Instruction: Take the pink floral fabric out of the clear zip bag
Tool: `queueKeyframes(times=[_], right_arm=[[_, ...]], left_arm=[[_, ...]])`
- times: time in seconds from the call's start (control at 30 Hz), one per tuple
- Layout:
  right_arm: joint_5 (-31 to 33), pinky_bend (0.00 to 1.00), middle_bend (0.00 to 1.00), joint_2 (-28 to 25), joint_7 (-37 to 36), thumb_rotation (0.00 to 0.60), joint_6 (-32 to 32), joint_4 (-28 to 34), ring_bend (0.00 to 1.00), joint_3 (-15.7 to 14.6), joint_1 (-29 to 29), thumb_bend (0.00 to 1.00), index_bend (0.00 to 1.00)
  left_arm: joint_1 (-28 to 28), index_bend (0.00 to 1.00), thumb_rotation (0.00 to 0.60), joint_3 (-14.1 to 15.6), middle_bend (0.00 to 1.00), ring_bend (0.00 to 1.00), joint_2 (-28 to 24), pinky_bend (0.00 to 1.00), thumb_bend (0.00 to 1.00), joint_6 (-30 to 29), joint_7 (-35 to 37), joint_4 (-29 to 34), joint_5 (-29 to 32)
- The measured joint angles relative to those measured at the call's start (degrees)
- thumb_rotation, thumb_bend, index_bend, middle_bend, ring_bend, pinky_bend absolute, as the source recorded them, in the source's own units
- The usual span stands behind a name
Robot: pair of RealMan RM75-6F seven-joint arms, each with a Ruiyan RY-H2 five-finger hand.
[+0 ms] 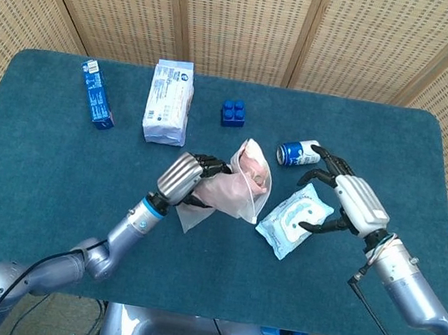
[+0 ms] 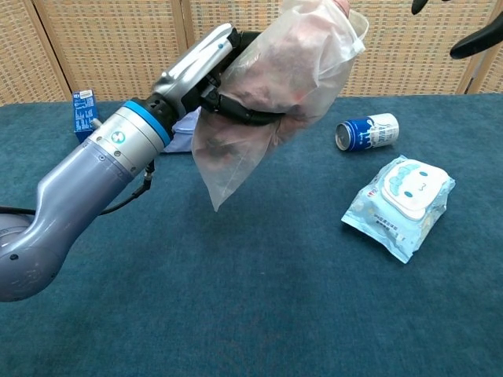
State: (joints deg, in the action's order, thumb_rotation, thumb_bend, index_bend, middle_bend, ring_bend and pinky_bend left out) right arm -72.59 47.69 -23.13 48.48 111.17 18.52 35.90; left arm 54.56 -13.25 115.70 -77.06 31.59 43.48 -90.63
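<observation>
Wicker screens stood behind a blue table (image 1: 54, 176). Above its middle, the left hand (image 1: 185, 177) gripped the zip bag (image 1: 233, 190), fingers curled round its bulk, lifted clear of the cloth. The pink fabric (image 2: 295, 59) was still inside, a blurred mass behind the clouded plastic; its floral print could not be made out. In the chest view the bag's top was cut off by the frame edge, so whether the zip stood open could not be told.

The right hand (image 1: 345, 204) hovered with fingers spread and empty, just right of the bag and over a wipes pack (image 1: 294, 220); the chest view caught only dark fingertips (image 2: 475, 39) at the upper corner. A can (image 1: 296, 153) lay on its side near that hand. Further back lay a toy brick (image 1: 233, 113), a tissue pack (image 1: 169, 102) and a small box (image 1: 98, 96), its print too small to read.
</observation>
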Motion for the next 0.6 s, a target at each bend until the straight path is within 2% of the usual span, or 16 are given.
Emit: queueKeyframes(times=[0.37, 0.6], right_arm=[[13.7, 0.0, 0.0, -2.6, 6.7, 0.6, -2.2, 4.1, 0.0, 3.5, 5.1, 0.0, 0.4], [21.6, 0.0, 0.0, -5.1, 9.3, 0.6, -4.0, 7.2, 0.0, 5.6, 9.0, 0.0, 0.4]], left_arm=[[0.5, 0.57, 0.6, -0.4, 0.56, 0.5, 1.3, 0.61, 0.36, -0.8, 1.0, -0.4, 0.8], [1.5, 0.57, 0.6, -1.6, 0.56, 0.5, 2.0, 0.61, 0.36, -1.0, 0.9, -0.2, 1.6]])
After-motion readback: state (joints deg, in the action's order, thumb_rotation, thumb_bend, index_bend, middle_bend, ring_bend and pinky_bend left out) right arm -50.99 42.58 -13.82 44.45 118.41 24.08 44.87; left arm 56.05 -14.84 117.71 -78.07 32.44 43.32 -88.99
